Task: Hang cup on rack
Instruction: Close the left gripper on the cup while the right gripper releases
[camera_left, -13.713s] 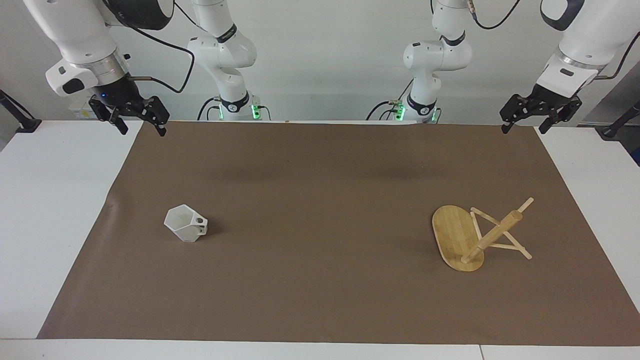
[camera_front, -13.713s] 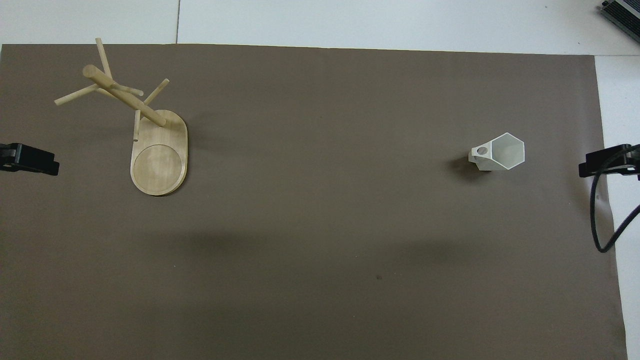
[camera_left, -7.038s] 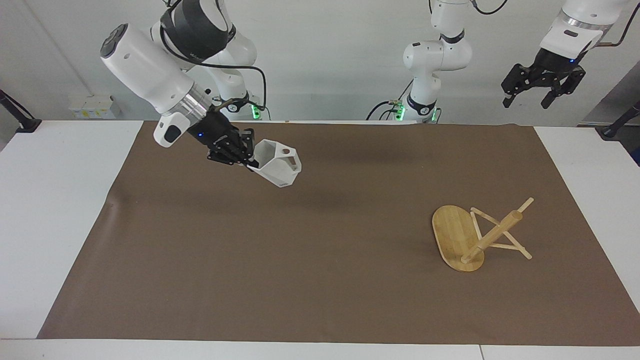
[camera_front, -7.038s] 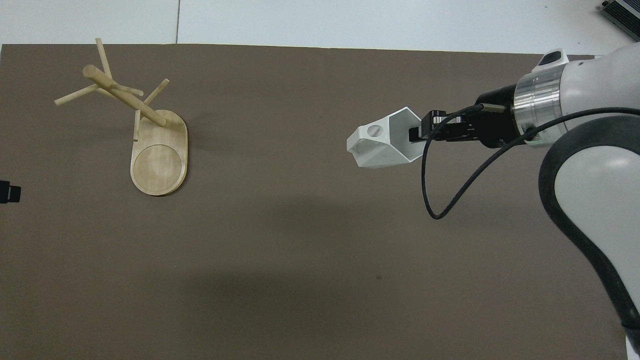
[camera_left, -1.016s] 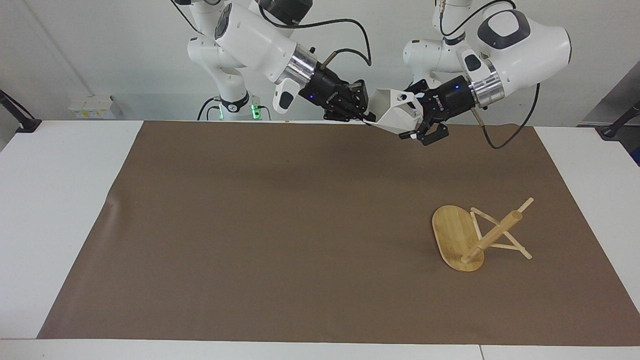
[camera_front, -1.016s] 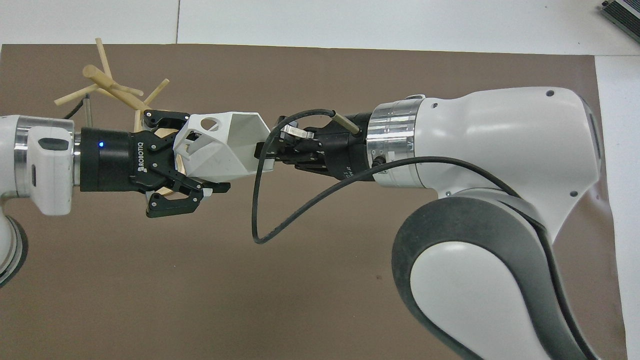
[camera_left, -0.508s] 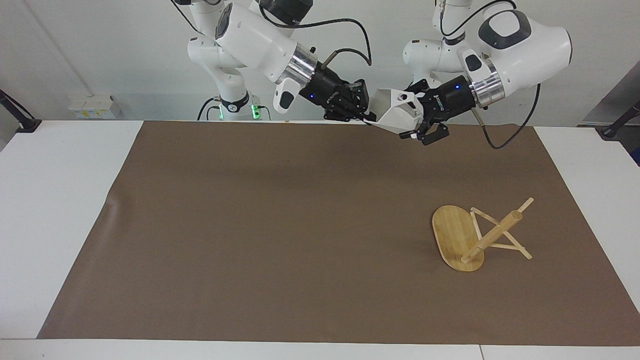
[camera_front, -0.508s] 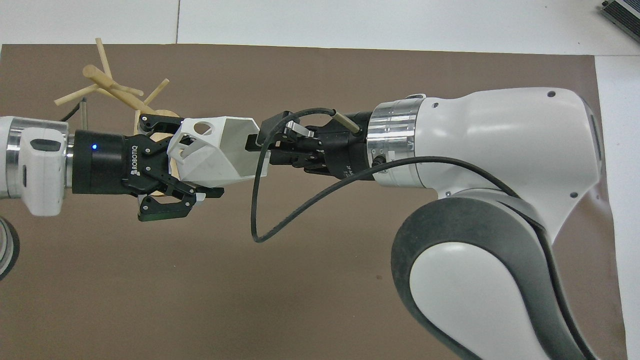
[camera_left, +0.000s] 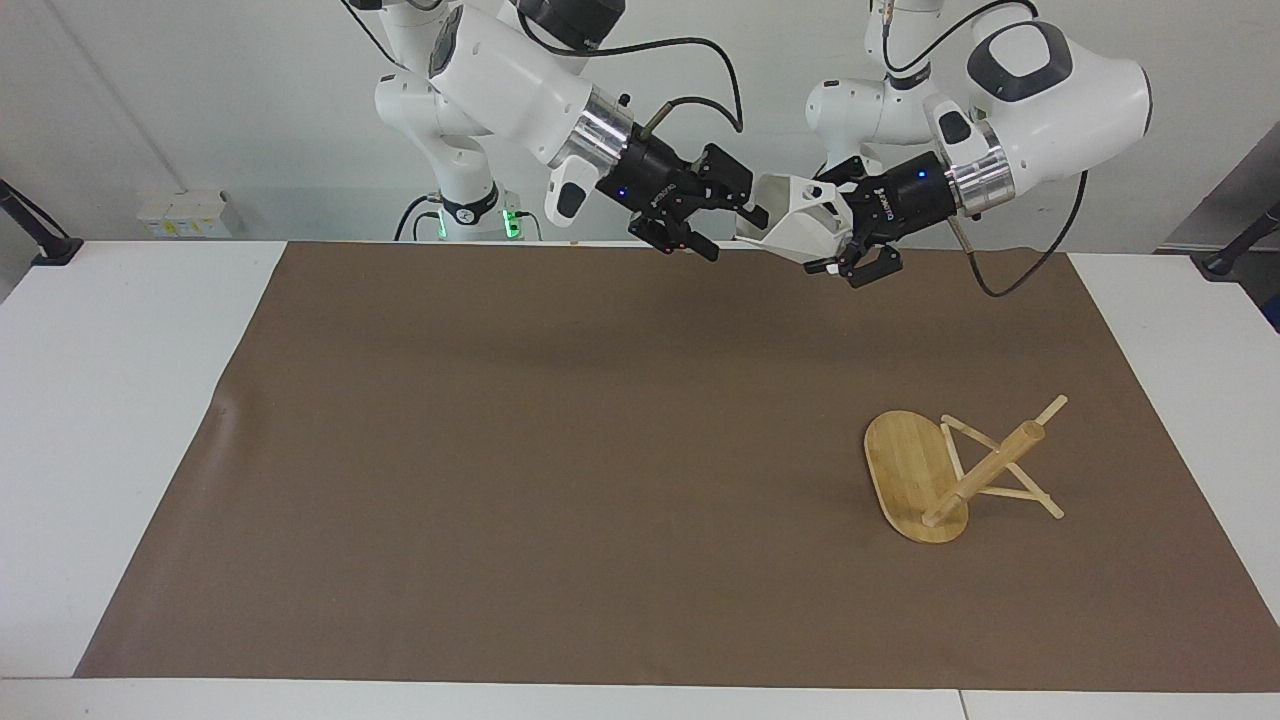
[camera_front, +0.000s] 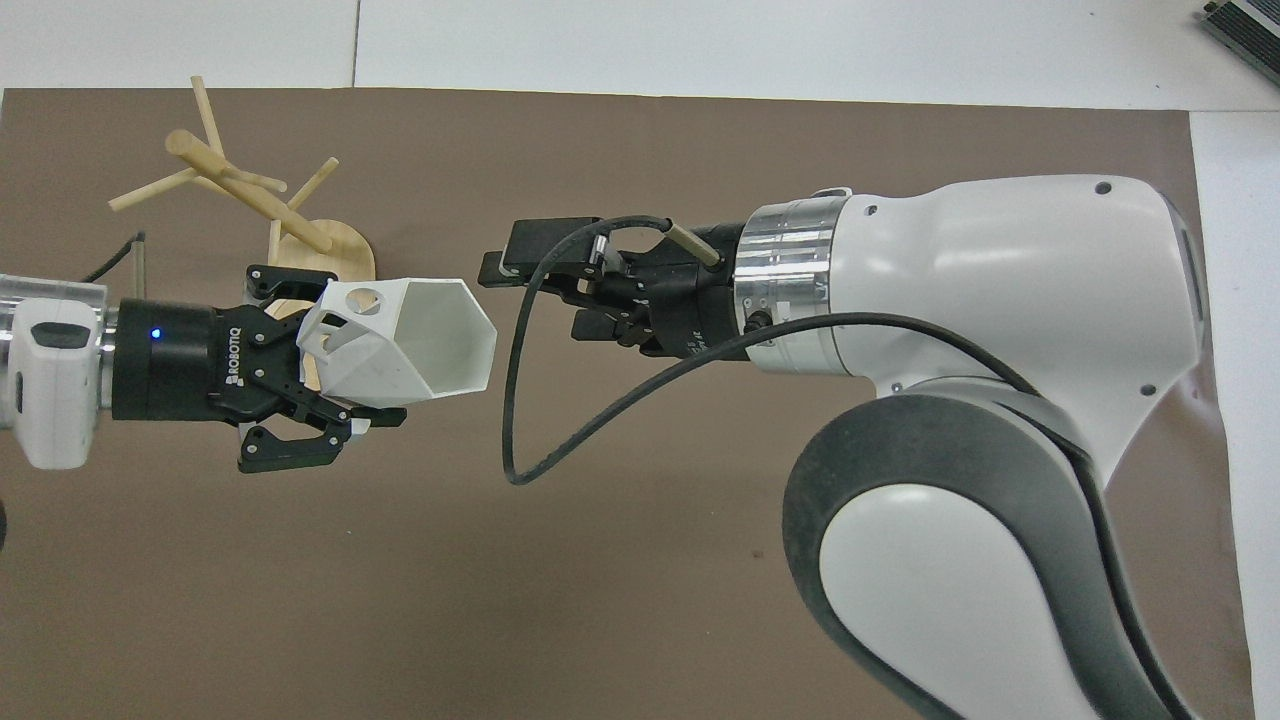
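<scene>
The white faceted cup (camera_left: 795, 228) (camera_front: 400, 340) hangs in the air with my left gripper (camera_left: 845, 240) (camera_front: 345, 355) shut on its base and handle end. It is tipped on its side, its mouth turned toward my right gripper. My right gripper (camera_left: 730, 222) (camera_front: 530, 295) is open and holds nothing, a small gap away from the cup's rim. Both are high over the part of the mat near the robots. The bamboo rack (camera_left: 940, 470) (camera_front: 240, 190) rests on its oval base toward the left arm's end of the table; in the overhead view my left gripper covers part of that base.
A brown mat (camera_left: 600, 450) covers most of the white table (camera_left: 120, 400). A black cable (camera_front: 520, 420) loops above my right wrist.
My right gripper has opened and come off the cup's rim. My left gripper, still holding the cup, has drawn back slightly toward the left arm's end.
</scene>
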